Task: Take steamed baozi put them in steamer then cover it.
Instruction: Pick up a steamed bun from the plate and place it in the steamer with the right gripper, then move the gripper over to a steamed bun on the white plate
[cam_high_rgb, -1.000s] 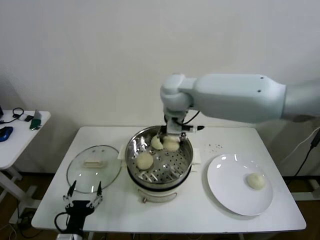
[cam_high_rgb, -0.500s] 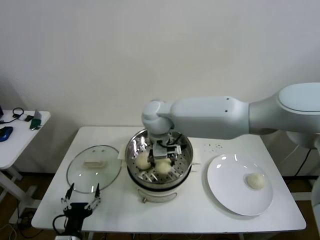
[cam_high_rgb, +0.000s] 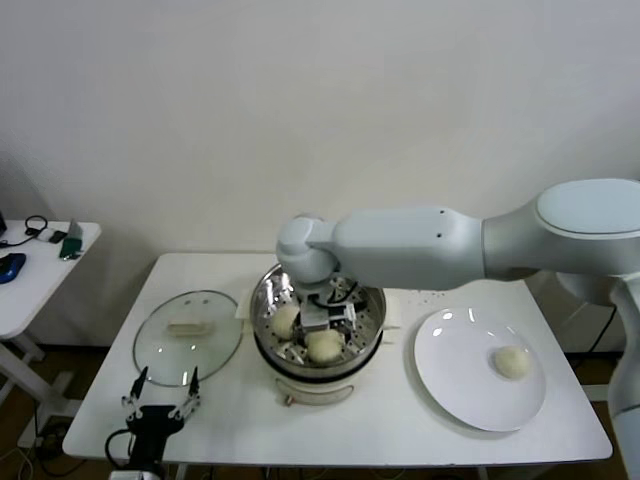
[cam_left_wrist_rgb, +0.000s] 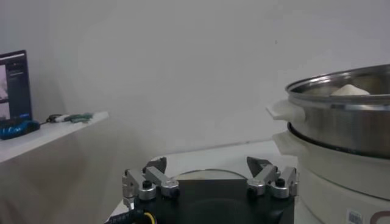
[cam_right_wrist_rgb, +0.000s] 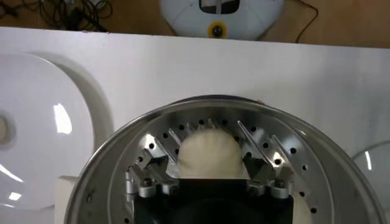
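The steamer (cam_high_rgb: 370, 310) stands mid-table on its white pot base. My right gripper (cam_high_rgb: 322, 335) reaches down into it and is open around a steamed baozi (cam_high_rgb: 325, 347) low over the front of the perforated bottom. In the right wrist view the fingers (cam_right_wrist_rgb: 159, 159) flank that baozi (cam_right_wrist_rgb: 210, 161) inside the steamer (cam_right_wrist_rgb: 122, 140). A second baozi (cam_high_rgb: 286, 320) lies in the steamer's left part. Another baozi (cam_high_rgb: 513, 362) lies on the white plate (cam_high_rgb: 460, 380). The glass cover (cam_high_rgb: 188, 335) lies flat on the table, left of the steamer. My left gripper (cam_high_rgb: 160, 385) is open and parked at the table's front left edge.
A white side table (cam_high_rgb: 40, 265) with small devices stands off to the left. The left wrist view shows the open left gripper (cam_left_wrist_rgb: 210, 173) with the steamer (cam_left_wrist_rgb: 341, 115) beside it. The plate (cam_right_wrist_rgb: 36, 122) also shows in the right wrist view.
My right gripper carried the baozi from the steamer's back to its front and lowered it towards the bottom. The left arm has not moved.
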